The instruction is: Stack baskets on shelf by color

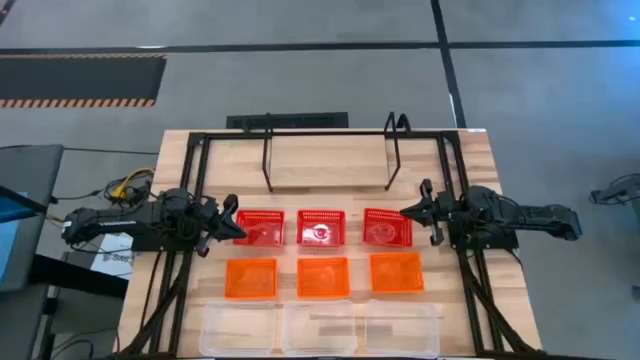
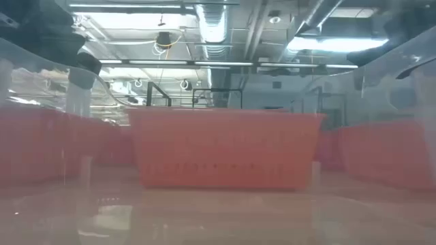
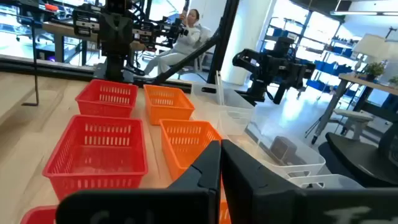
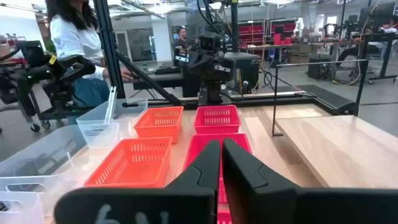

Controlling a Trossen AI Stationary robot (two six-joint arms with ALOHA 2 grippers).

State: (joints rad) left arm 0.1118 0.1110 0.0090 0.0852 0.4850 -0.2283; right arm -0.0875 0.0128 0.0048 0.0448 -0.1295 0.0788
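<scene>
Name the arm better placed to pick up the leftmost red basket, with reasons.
Left. The left gripper sits right at the leftmost red basket, fingers closed together. The right gripper waits at the rightmost red basket, across the row, with the middle red basket between.

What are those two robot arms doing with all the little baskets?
Nothing is being held yet. Nine baskets sit on the table in three rows: red baskets, then orange baskets, then clear baskets. The left gripper waits beside the red row's left end, and the right gripper beside its right end, the left with jaws shut, the right with jaws slightly open. The black wire shelf behind the baskets has none on it.
</scene>
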